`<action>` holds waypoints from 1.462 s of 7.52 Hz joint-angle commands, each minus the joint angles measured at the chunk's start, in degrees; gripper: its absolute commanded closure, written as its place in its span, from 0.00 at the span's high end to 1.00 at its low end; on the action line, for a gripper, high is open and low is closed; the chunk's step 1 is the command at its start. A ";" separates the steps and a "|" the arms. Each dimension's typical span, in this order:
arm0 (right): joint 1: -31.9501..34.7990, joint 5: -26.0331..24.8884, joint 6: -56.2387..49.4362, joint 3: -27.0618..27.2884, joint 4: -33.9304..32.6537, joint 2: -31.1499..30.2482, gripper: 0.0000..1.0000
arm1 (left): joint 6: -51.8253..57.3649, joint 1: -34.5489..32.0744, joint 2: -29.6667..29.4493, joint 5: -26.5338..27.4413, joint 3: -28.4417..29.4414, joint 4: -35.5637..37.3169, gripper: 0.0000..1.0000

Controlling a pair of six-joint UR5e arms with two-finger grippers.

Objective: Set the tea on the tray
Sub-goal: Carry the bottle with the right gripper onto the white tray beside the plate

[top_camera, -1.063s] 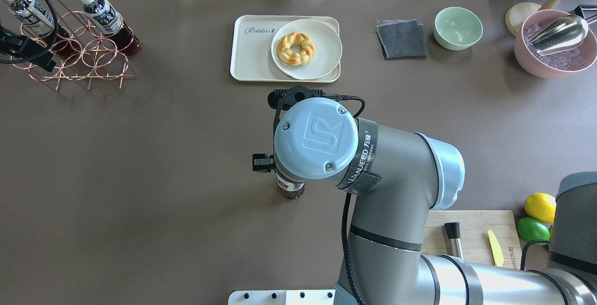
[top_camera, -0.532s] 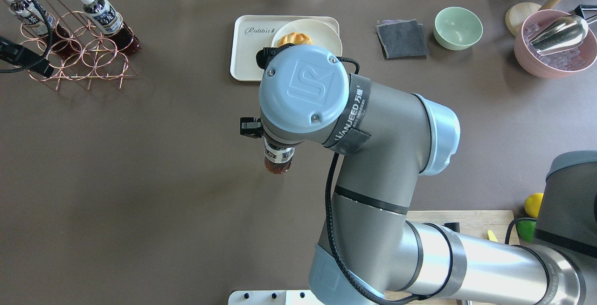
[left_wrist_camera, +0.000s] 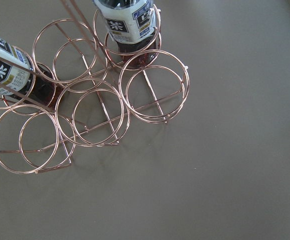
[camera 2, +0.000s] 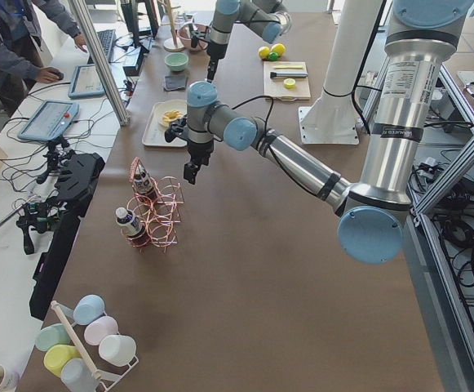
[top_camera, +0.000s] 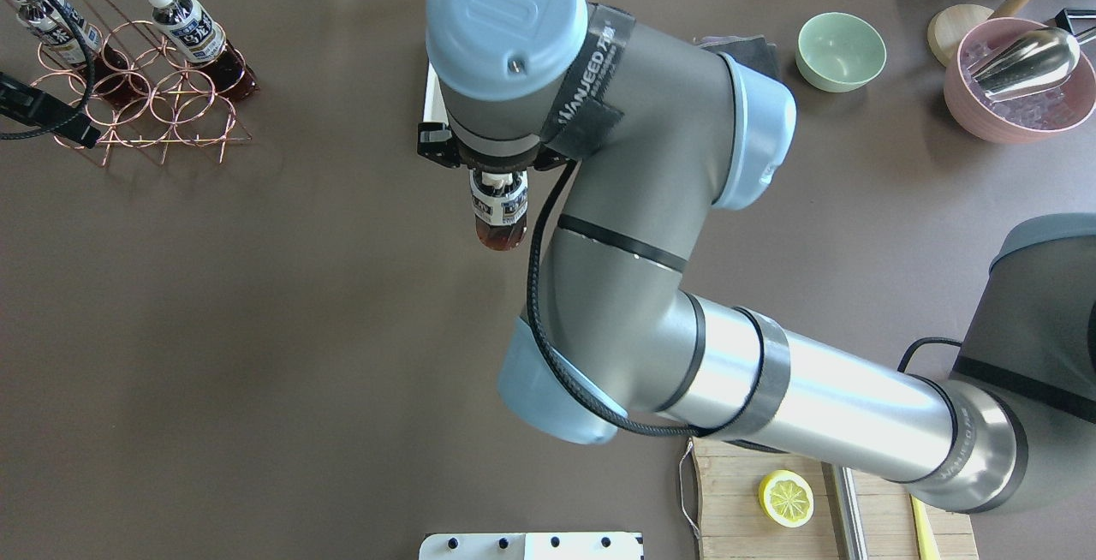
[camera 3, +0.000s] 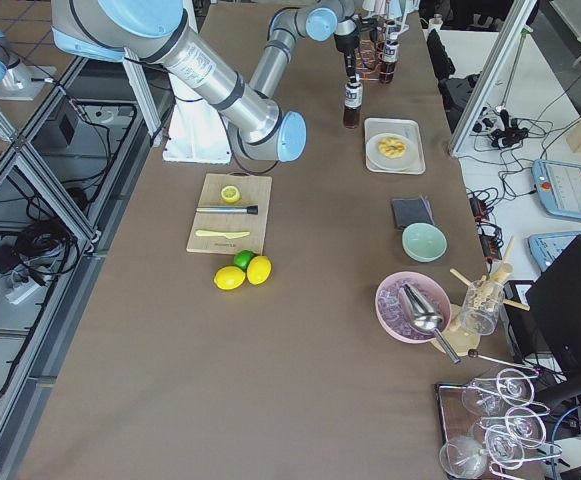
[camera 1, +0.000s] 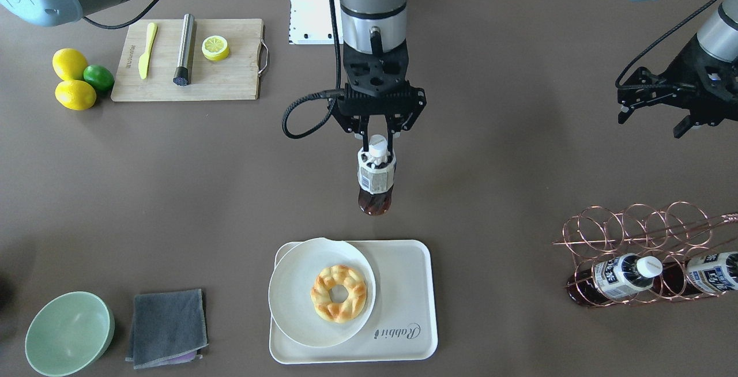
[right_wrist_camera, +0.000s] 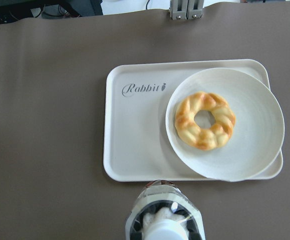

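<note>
My right gripper (camera 1: pixel 377 135) is shut on the neck of a tea bottle (camera 1: pixel 376 184), just under its white cap. The bottle (top_camera: pixel 499 211) hangs upright above the brown table, a little short of the near edge of the cream "Rabbit" tray (camera 1: pixel 403 285). In the right wrist view the cap (right_wrist_camera: pixel 164 225) sits just below the tray's (right_wrist_camera: pixel 135 135) near rim. In the overhead view my arm hides most of the tray. My left gripper (camera 1: pixel 650 123) is open and empty near the copper wire rack (camera 1: pixel 634 233). Two other tea bottles (left_wrist_camera: pixel 130 20) (left_wrist_camera: pixel 5 70) lie in the rack.
A round white plate (camera 1: pixel 294 285) with a twisted doughnut (camera 1: pixel 339 293) fills the tray's right half as I face it. A grey cloth (camera 1: pixel 167 328) and green bowl (camera 1: pixel 69 334) lie beyond it. A cutting board (camera 1: pixel 230 83), lemons and a lime sit near my base; a pink bowl (top_camera: pixel 1019 106) is far right.
My right arm has carried the tea bottle away from my base toward the tray, and now covers most of the tray in the overhead view. The left gripper has barely moved.
</note>
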 commanded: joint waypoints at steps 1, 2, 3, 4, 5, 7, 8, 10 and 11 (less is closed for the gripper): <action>4.88 3.67 -0.85 -25.47 13.01 10.65 0.00 | 3.07 -1.93 2.70 -0.09 0.31 -0.21 0.97; 5.41 3.67 -0.85 -30.59 19.30 10.94 0.00 | 3.25 -2.02 2.71 -0.09 0.75 -0.21 0.97; 6.20 3.67 -0.85 -36.56 23.20 12.77 0.00 | 3.52 -2.20 2.71 -0.01 0.84 -0.21 0.97; 6.55 3.93 -1.11 -41.66 24.28 15.75 0.00 | 3.35 -2.29 2.71 -0.09 0.67 -0.21 0.97; 6.91 5.15 -1.12 -42.06 24.38 15.87 0.00 | 3.34 -2.29 2.71 -0.01 1.02 -0.21 0.97; 8.23 7.89 -1.73 -42.07 24.29 15.87 0.99 | 2.38 -2.20 2.54 -0.09 0.41 -0.21 0.97; 9.01 9.11 -1.99 -41.63 24.03 16.04 1.00 | 1.51 -2.29 2.36 -0.09 -0.03 -0.12 0.97; 12.16 14.62 -2.61 -31.59 16.18 13.52 1.00 | 0.80 -3.68 2.80 -0.09 -2.22 0.40 0.97; 15.14 19.53 -4.87 -21.25 12.64 6.36 1.00 | 1.06 -6.56 4.97 -0.88 -3.62 0.58 0.97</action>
